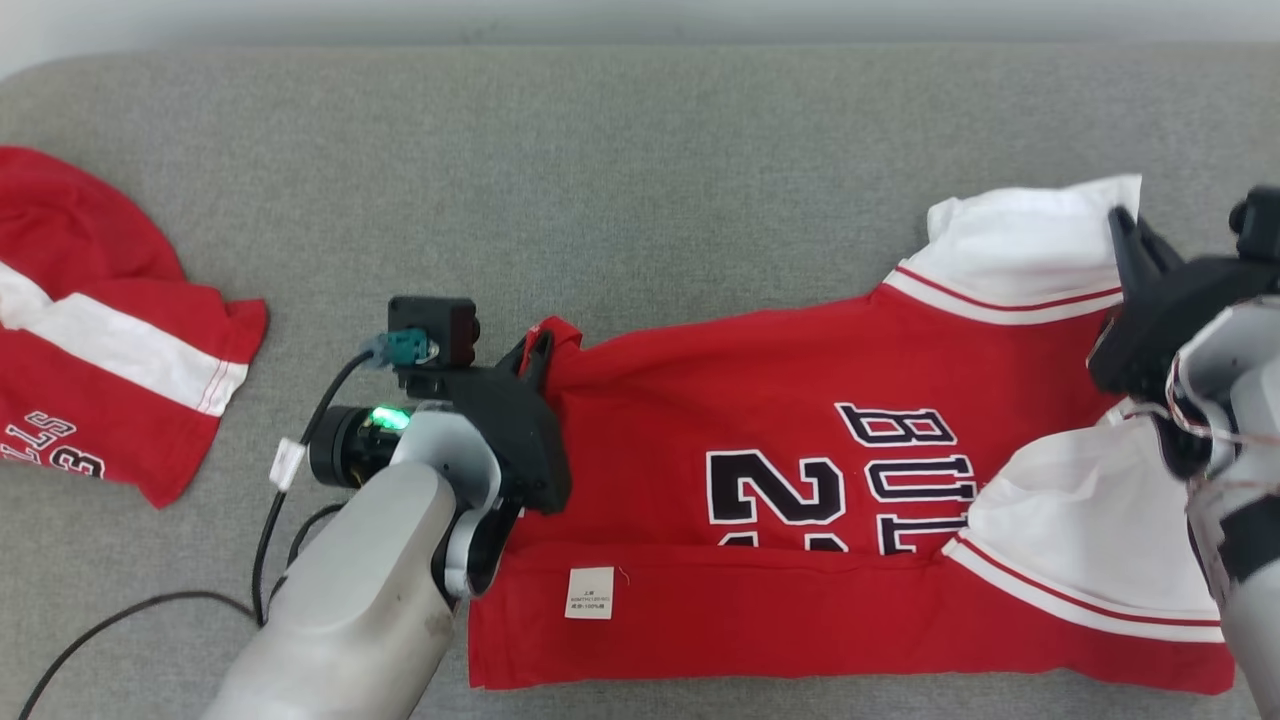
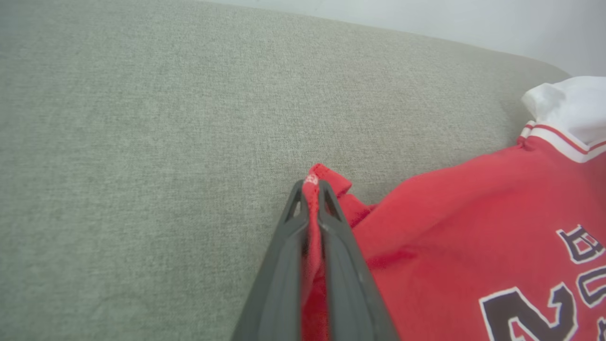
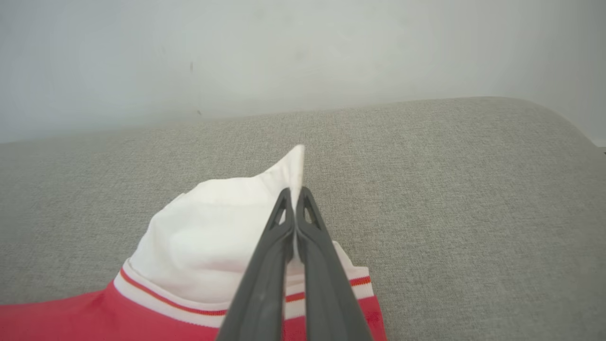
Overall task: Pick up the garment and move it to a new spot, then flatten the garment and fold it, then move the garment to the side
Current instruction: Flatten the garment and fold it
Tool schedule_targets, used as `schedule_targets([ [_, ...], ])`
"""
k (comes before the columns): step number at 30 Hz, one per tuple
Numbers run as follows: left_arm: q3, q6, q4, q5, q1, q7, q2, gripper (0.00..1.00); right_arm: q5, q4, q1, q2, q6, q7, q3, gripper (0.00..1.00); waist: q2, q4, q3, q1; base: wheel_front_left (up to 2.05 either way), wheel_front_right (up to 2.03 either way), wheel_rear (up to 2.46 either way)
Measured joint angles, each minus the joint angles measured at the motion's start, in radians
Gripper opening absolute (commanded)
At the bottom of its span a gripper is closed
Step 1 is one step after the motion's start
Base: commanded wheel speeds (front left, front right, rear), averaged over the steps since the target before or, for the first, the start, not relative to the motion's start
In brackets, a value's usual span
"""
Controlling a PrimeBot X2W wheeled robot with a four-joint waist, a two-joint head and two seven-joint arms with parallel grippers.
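The left jaws, long dark fingers (image 2: 284, 265) pressed together, pinch a bunched corner (image 2: 313, 182) of the red jersey (image 1: 760, 400) and hold that corner a little above the grey upholstered surface (image 1: 640, 150). The right jaws, fingers (image 3: 265, 270) pressed just as tightly, pinch the pointed edge of a white sleeve (image 3: 213, 232) at the opposite end of the same garment. The jersey stretches between the two pairs of jaws, resting on the grey surface, its black number and lettering (image 1: 830, 470) outlined in white and facing up. Red and white striped trim (image 3: 165, 298) runs just below the right jaws where sleeve meets body. A second white sleeve (image 1: 1080, 520) lies nearer the robot than the right jaws, beside the pale right forearm (image 1: 1240, 400). Below the left jaws in the head view, a band of red cloth is folded up along the near edge, a small white care label (image 1: 589, 592) showing on it. A black cable (image 1: 290, 500) trails beside the pale left forearm (image 1: 360, 600), under a green light (image 1: 390, 417). Well apart from the left jaws, on the side away from the right jaws, lies another red garment (image 1: 100, 330) with a white stripe. A pale wall (image 3: 284, 57) rises beyond the surface.
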Motion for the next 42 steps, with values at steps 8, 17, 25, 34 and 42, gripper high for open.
schedule_targets([
  [8, -0.01, -0.035, -0.051, 0.009, 0.084, -0.111, 0.03, 0.0, 0.071, -0.197, 0.217, -0.043, 0.0, 0.019, 0.009, 0.0, 0.0, -0.028, -0.057, 0.0, 0.0, 0.0, 0.0],
  [17, -0.036, -0.043, -0.084, 0.02, 0.177, -0.161, 0.055, 0.0, 0.077, -0.393, 0.456, -0.048, 0.0, 0.147, -0.053, 0.0, 0.0, -0.044, -0.116, 0.0, 0.0, 0.0, 0.0],
  [25, -0.036, -0.024, -0.093, 0.013, 0.24, -0.182, 0.069, 0.0, 0.031, -0.59, 0.64, 0.021, 0.0, 0.3, -0.169, 0.0, 0.0, -0.052, -0.146, 0.0001, 0.0, 0.0, 0.0],
  [34, -0.022, -0.007, -0.082, -0.009, 0.29, -0.198, 0.07, 0.0, -0.01, -0.745, 0.775, 0.119, 0.0, 0.424, -0.259, 0.0, 0.0, -0.062, -0.164, 0.0001, 0.0, 0.0, 0.0],
  [42, -0.017, -0.006, -0.076, -0.03, 0.32, -0.21, 0.071, 1.0, -0.022, -0.763, 0.815, 0.166, 0.0, 0.449, -0.268, 1.0, 0.0, -0.066, -0.181, 0.0001, 0.0, 0.0, 0.0],
])
